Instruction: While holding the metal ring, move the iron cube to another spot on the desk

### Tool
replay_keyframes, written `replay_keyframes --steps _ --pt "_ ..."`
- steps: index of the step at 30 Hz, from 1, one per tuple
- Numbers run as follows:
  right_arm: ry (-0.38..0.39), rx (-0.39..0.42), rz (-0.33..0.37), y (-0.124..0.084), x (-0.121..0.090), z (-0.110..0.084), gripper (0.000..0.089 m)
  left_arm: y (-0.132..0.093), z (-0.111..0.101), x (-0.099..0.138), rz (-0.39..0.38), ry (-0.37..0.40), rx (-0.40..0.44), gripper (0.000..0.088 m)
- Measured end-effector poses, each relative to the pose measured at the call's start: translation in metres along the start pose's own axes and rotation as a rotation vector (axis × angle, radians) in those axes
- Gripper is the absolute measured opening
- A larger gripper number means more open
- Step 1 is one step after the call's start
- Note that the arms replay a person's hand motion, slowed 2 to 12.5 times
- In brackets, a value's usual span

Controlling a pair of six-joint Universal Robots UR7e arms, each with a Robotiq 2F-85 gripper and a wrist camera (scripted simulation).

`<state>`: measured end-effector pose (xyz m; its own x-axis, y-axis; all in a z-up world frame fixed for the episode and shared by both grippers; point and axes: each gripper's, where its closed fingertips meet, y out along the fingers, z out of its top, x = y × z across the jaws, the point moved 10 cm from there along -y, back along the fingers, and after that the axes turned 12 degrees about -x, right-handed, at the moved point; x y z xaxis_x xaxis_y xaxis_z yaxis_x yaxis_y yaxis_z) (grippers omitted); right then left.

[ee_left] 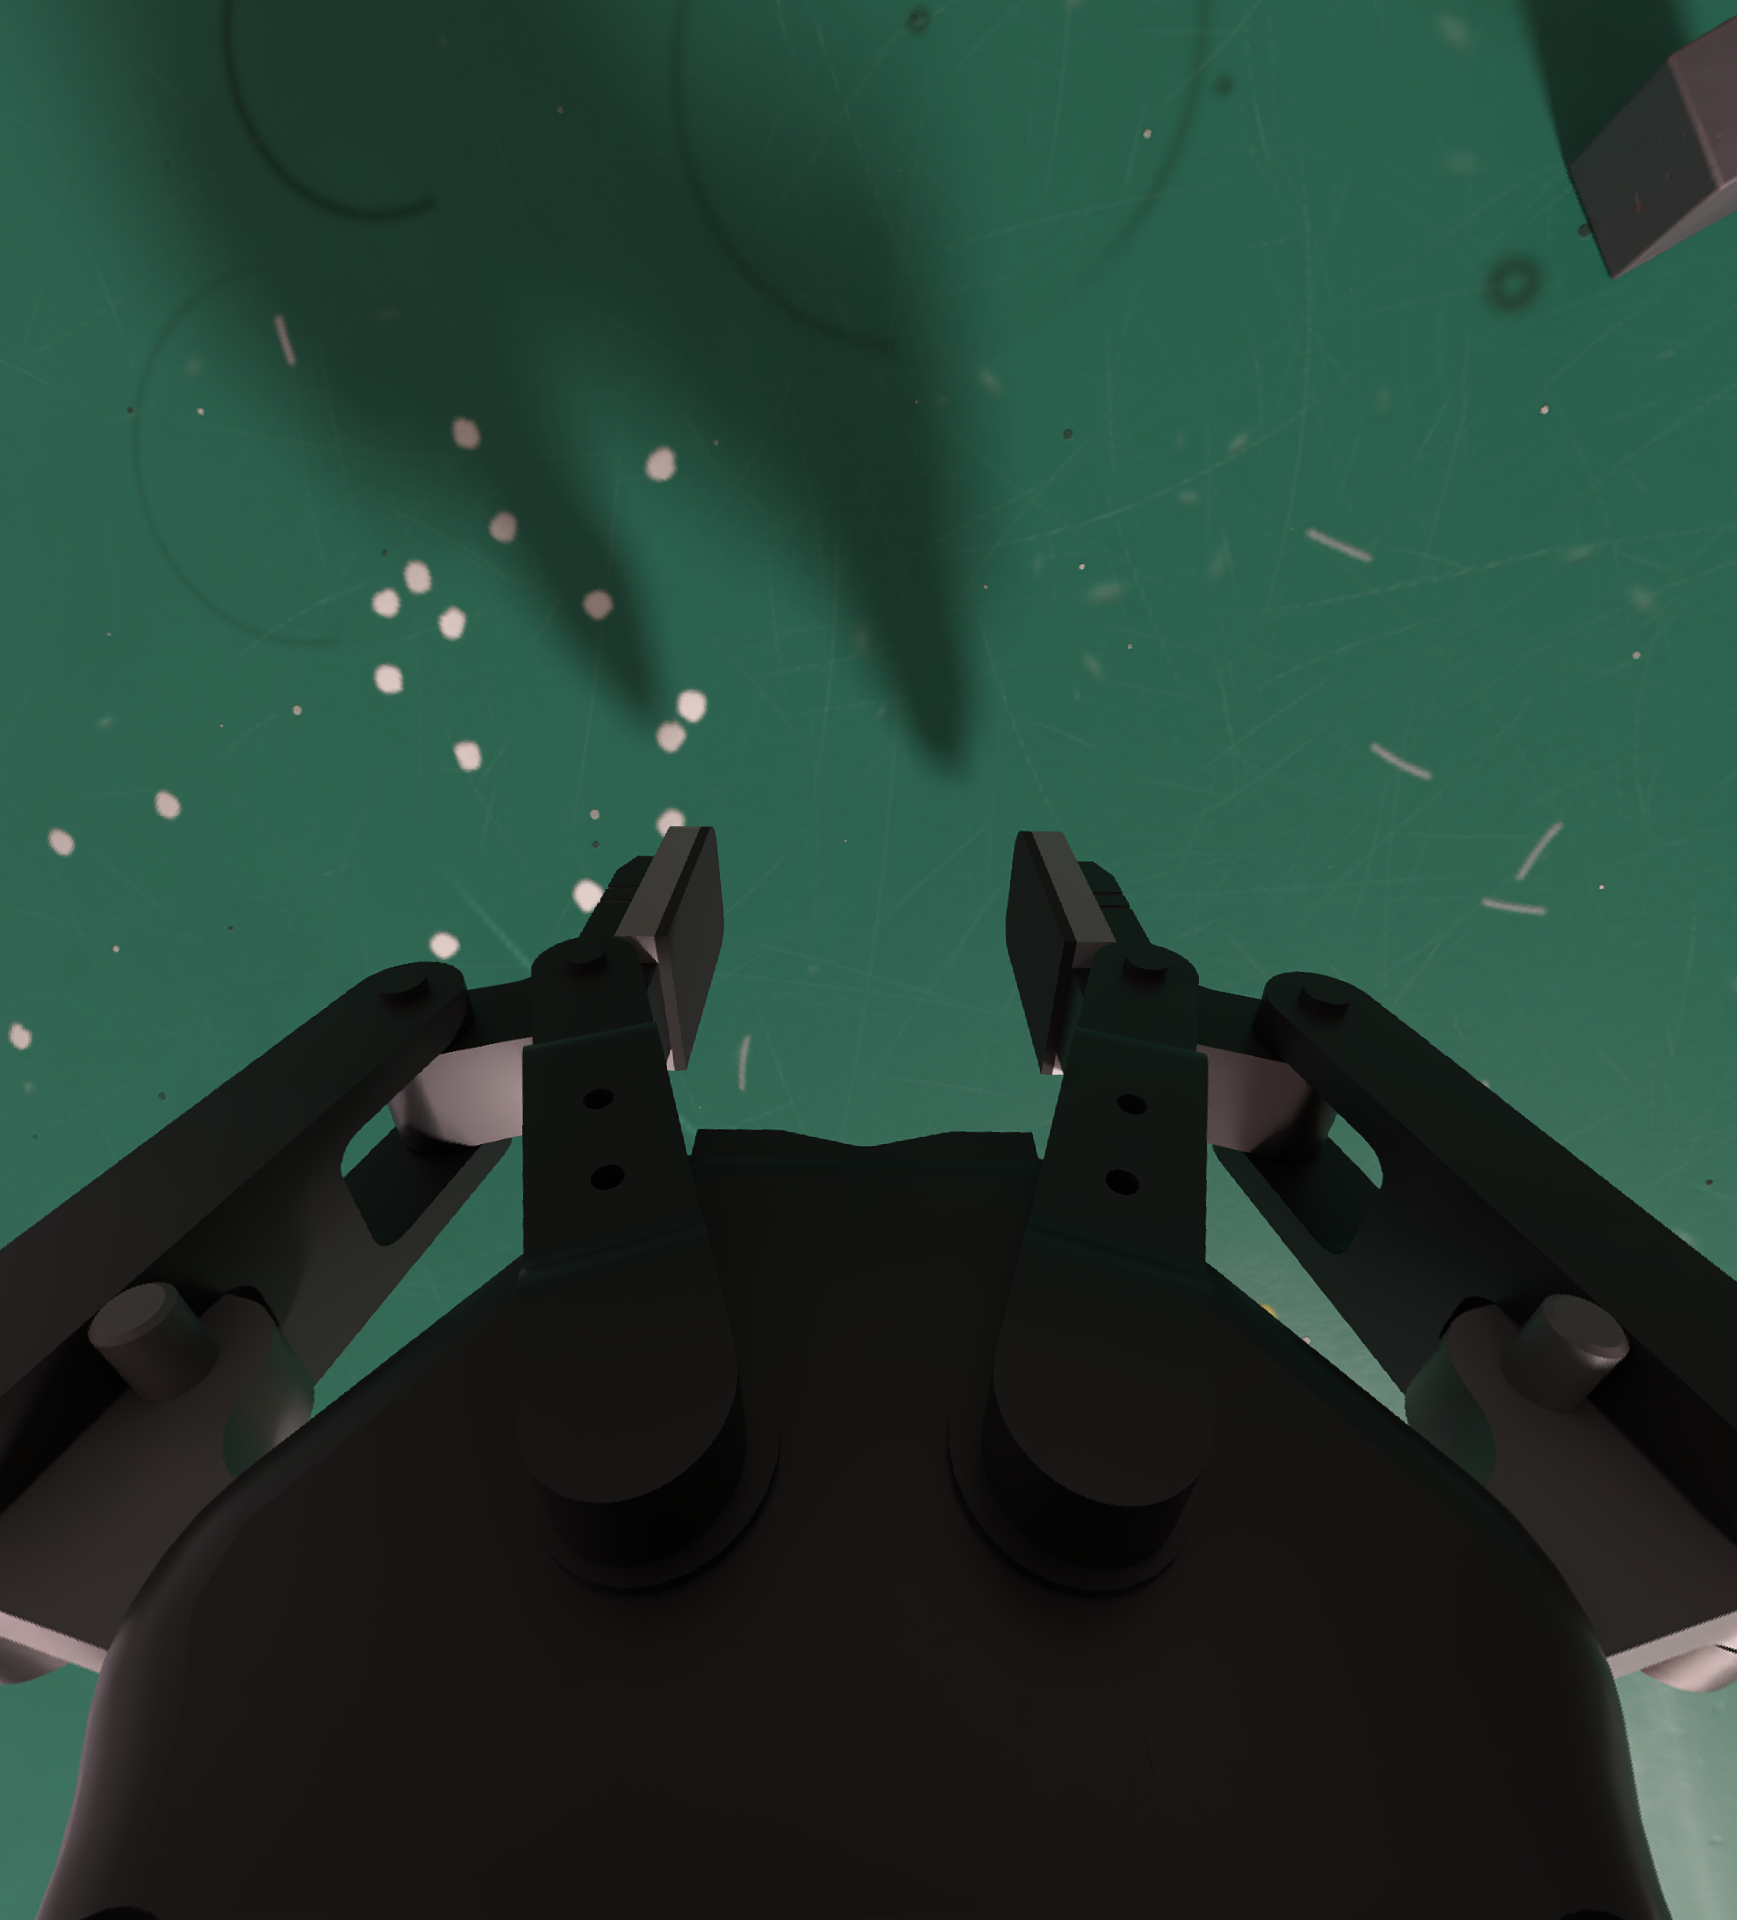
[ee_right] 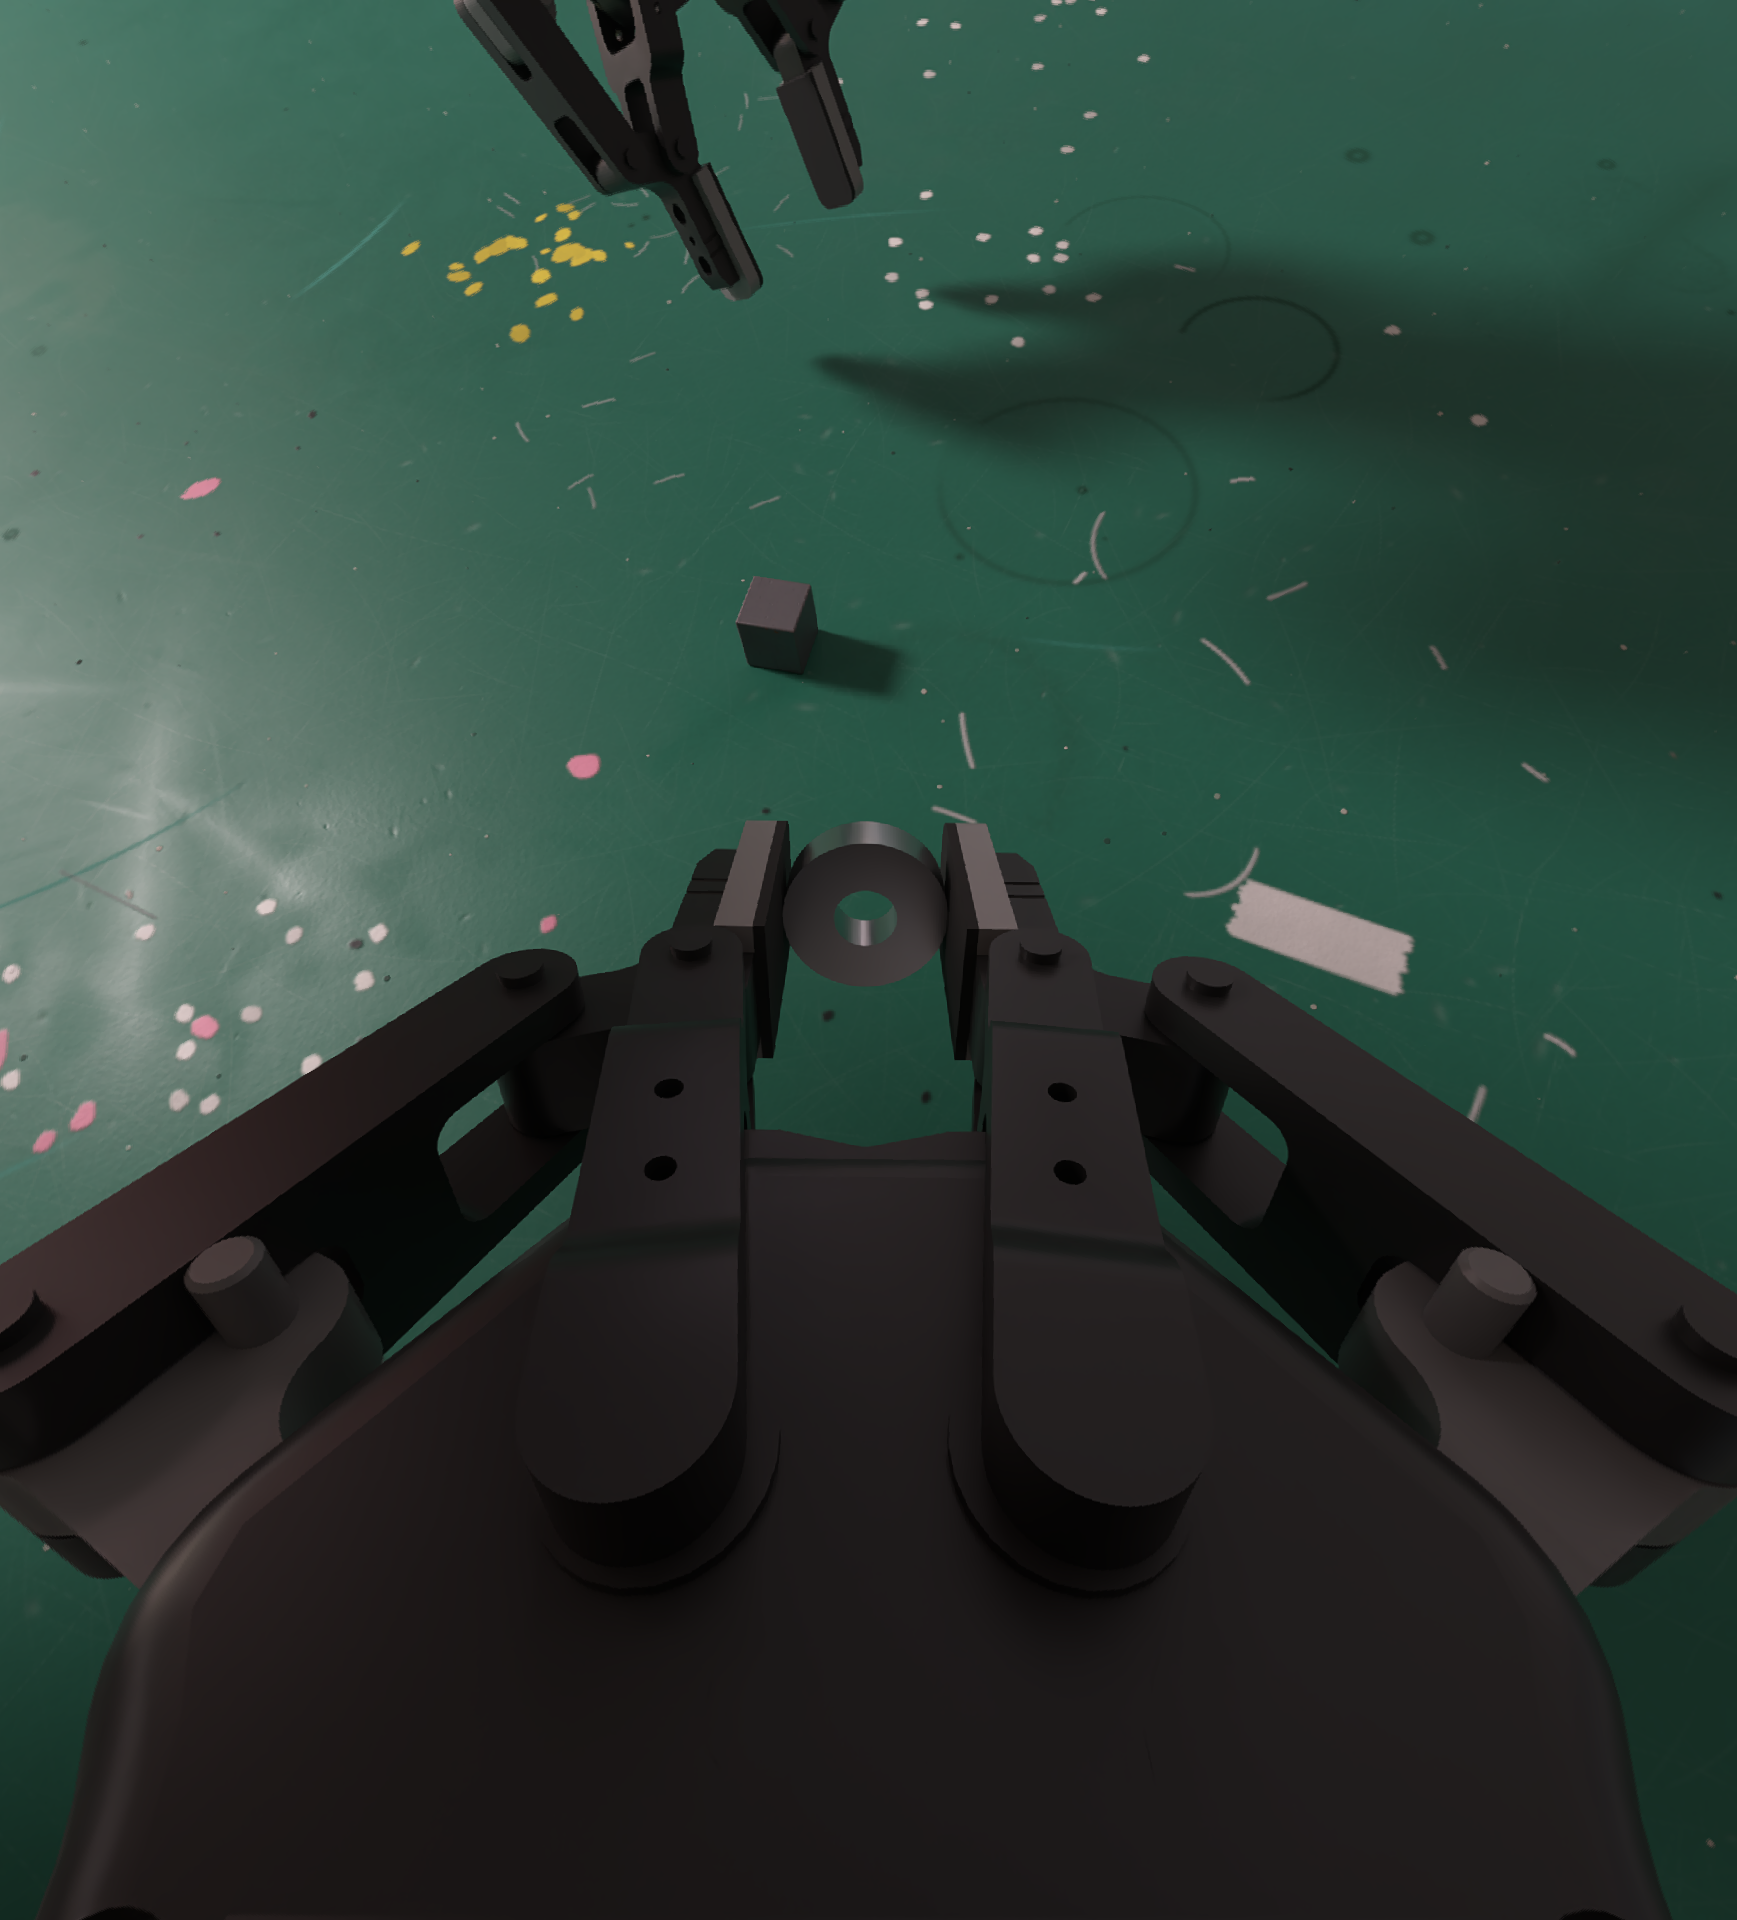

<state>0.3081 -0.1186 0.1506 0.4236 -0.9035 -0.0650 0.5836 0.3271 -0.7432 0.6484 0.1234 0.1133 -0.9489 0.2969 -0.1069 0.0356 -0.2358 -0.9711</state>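
Observation:
My right gripper (ee_right: 865, 914) is shut on the metal ring (ee_right: 865, 914), a thick grey washer held upright between the pads above the green desk (ee_right: 324, 623). The iron cube (ee_right: 777, 623), small and dark grey, rests on the desk ahead of the ring. My left gripper (ee_left: 864, 935) is open and empty, hanging above the desk (ee_left: 1363, 675). In the left wrist view the cube (ee_left: 1695, 145) lies at the top right corner, partly cut off. The left gripper also shows in the right wrist view (ee_right: 791, 208), beyond the cube, open.
The desk is scratched and flecked with white, yellow (ee_right: 531, 260) and pink (ee_right: 583, 767) paint spots. A strip of white tape (ee_right: 1321, 935) lies flat to the right of the ring. Shadows of the arms fall across the desk at the upper right.

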Motion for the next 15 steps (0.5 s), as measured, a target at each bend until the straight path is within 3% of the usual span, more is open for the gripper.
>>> replay_keyframes --steps 15 --pt "0.015 -0.005 0.005 -0.0033 -0.0068 -0.0066 0.0259 0.0091 0.0015 0.0030 -0.033 0.002 0.019 0.0421"
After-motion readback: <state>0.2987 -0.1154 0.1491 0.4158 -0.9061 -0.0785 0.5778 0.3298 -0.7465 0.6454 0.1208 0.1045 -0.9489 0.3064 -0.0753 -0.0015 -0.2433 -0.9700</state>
